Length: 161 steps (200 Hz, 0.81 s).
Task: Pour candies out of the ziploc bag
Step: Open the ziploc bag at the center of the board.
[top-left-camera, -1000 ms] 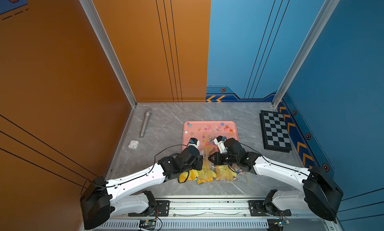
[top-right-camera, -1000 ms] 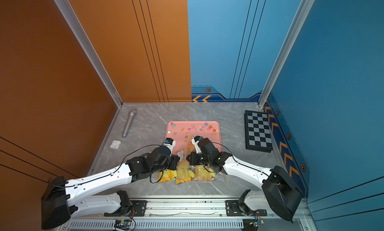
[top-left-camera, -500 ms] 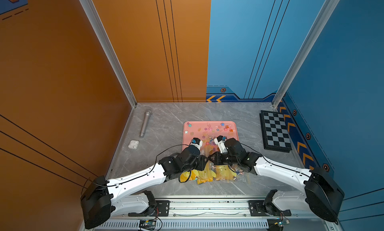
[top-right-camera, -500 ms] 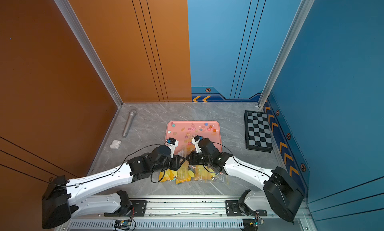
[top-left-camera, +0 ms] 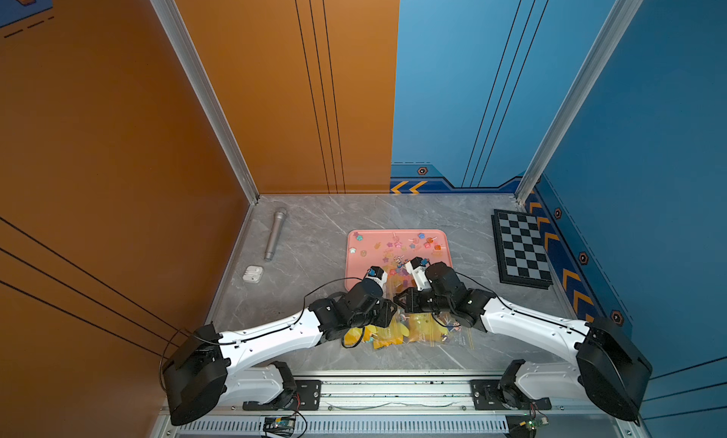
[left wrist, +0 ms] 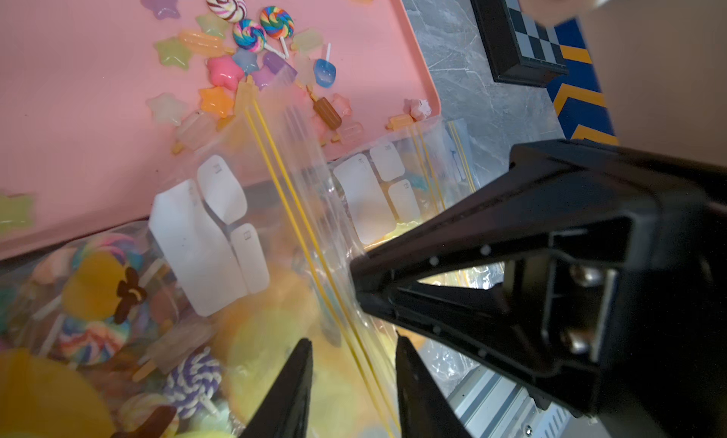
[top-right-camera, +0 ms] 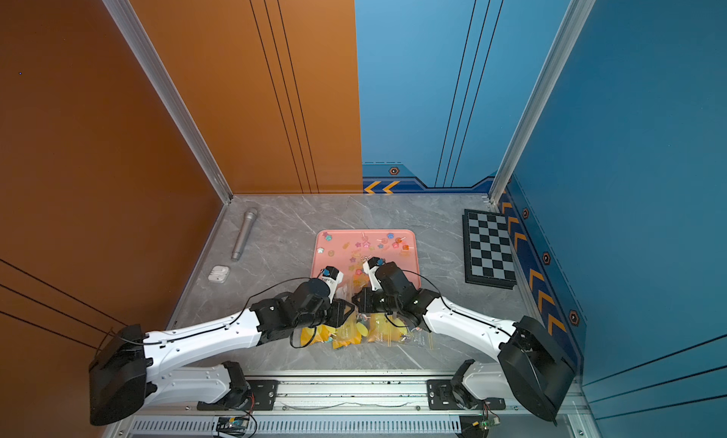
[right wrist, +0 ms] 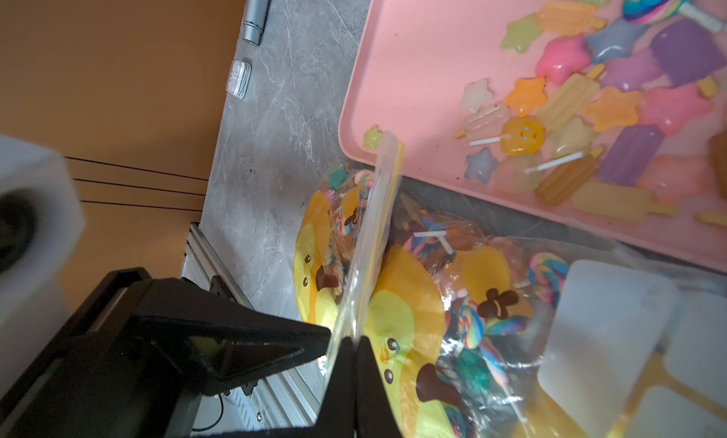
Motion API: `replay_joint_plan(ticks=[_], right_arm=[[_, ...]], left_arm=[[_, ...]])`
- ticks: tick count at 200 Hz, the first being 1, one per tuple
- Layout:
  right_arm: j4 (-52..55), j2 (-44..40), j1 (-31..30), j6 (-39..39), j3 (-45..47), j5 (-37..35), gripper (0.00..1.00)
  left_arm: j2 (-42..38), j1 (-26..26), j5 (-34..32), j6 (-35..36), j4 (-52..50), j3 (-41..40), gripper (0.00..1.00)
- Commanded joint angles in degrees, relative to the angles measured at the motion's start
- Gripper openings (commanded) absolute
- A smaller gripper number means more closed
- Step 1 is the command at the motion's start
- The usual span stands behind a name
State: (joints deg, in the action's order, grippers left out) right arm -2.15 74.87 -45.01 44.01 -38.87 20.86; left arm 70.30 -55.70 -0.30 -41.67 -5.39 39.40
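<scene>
The ziploc bag, candies inside, lies on the surface at 6 o'clock of the pink tray, with its yellow zip strip running 6-to-12 onto the tray. The right tool pinches that strip. The left tool is spread and straddles it (closed on nothing), so it is nearest the free lip.

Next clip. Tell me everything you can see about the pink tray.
The pink tray is a rectangle with rounded corners and a low raised rim, looking like smooth plastic. It lies flat on the grey marbled table, about mid-table. Candies lie scattered in it, mostly in its middle and right parts; its left side is mostly bare. The zip end of a clear bag reaches over the near rim.
</scene>
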Motion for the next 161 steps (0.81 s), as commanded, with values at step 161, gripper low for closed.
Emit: replay_joint_plan(ticks=[161], right_arm=[[-2.0,0.0,-0.2,0.6,-0.3,0.8,0.00]], left_arm=[[2.9,1.5,1.6,-1.0,-0.3,0.4,0.15]])
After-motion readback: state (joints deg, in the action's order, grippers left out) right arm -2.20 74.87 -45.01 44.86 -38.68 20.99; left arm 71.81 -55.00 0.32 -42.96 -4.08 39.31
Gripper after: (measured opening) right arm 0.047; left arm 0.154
